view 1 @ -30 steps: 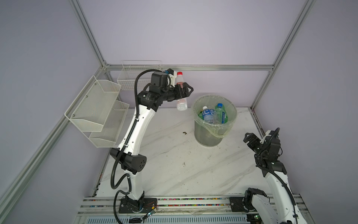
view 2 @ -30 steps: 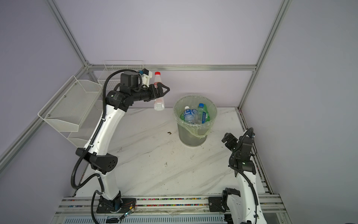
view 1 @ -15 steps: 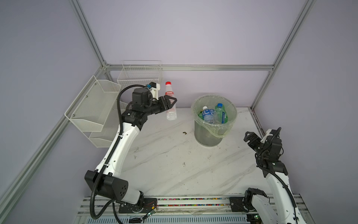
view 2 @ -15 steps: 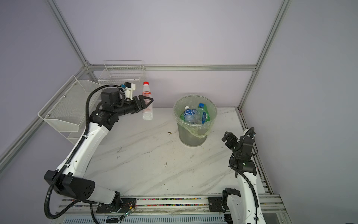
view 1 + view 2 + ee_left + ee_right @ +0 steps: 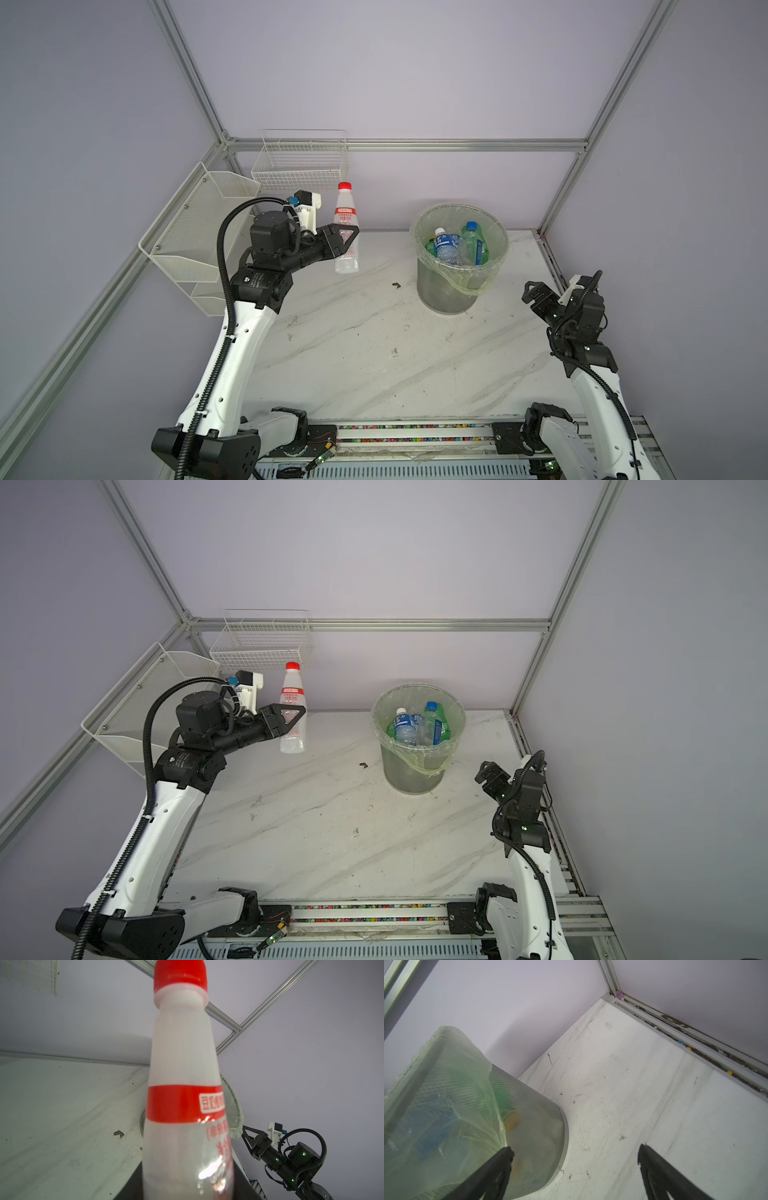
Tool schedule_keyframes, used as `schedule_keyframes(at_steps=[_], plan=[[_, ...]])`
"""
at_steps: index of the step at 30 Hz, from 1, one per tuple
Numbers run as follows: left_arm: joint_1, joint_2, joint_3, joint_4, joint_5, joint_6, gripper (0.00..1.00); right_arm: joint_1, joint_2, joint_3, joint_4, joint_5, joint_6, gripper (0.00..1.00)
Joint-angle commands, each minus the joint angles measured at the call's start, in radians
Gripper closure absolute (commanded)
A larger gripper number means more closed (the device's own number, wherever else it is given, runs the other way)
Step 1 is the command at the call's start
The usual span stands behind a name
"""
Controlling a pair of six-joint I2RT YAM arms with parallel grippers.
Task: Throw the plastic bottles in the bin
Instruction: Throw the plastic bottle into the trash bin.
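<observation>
Left gripper (image 5: 347, 239) clasps red-capped bottle (image 5: 345, 214), seemingly airborne, well apart from bin (image 5: 444, 291); slippage would drop it short. Right gripper (image 5: 533, 292) spread, empty.

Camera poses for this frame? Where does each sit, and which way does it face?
Top views: high over the robot's base edge, facing down toward the back wall; both arms, left hand and right hand show.
Left wrist: on the left arm, facing past the held red-capped bottle toward the bin and right hand.
Right wrist: on the right arm, facing down at bin and table; its open fingers show.
Shared: every view sees the bin.
</observation>
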Motion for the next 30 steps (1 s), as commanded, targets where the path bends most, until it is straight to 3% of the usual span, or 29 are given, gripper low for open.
schedule_keyframes(at_steps=[1,7,9,10,11,13,15,16,19,21,26,30], plan=[[0.005,0.002,0.012,0.057,0.047,-0.007,0.52,-0.002,-0.016,0.022,-0.008,-0.001,-0.011,0.03],[-0.004,0.024,0.071,0.112,0.044,-0.054,0.49,-0.002,-0.017,0.016,-0.006,-0.005,-0.007,0.03],[-0.057,0.086,0.151,0.112,0.019,-0.068,0.48,-0.002,-0.017,0.020,-0.009,-0.003,-0.008,0.03],[-0.106,0.132,0.205,0.108,-0.009,-0.064,0.43,-0.002,-0.017,0.023,-0.010,-0.003,-0.010,0.03],[-0.187,0.233,0.312,0.065,-0.046,-0.038,0.36,-0.002,-0.016,0.024,-0.010,-0.003,-0.010,0.03],[-0.341,0.502,0.679,-0.201,-0.144,0.080,0.23,-0.002,-0.016,0.026,-0.009,-0.001,-0.010,0.03],[-0.406,0.857,1.346,-0.585,-0.186,0.128,0.12,-0.002,-0.014,0.036,-0.015,0.001,-0.008,0.03],[-0.401,0.919,1.452,-0.624,-0.167,0.094,0.08,-0.002,-0.016,0.044,-0.023,0.003,-0.009,0.03],[-0.394,0.740,1.050,-0.384,-0.163,0.043,0.00,-0.002,-0.039,0.070,-0.048,0.016,-0.014,0.03],[-0.396,0.666,0.893,-0.265,-0.106,0.018,0.00,-0.002,-0.053,0.080,-0.053,0.015,-0.016,0.03],[-0.425,0.680,0.858,-0.260,-0.077,0.011,0.00,-0.001,-0.045,0.143,-0.051,-0.039,-0.007,0.03],[-0.430,0.642,0.843,-0.250,-0.121,0.025,0.00,0.000,-0.044,0.205,-0.070,-0.039,-0.015,0.03]])
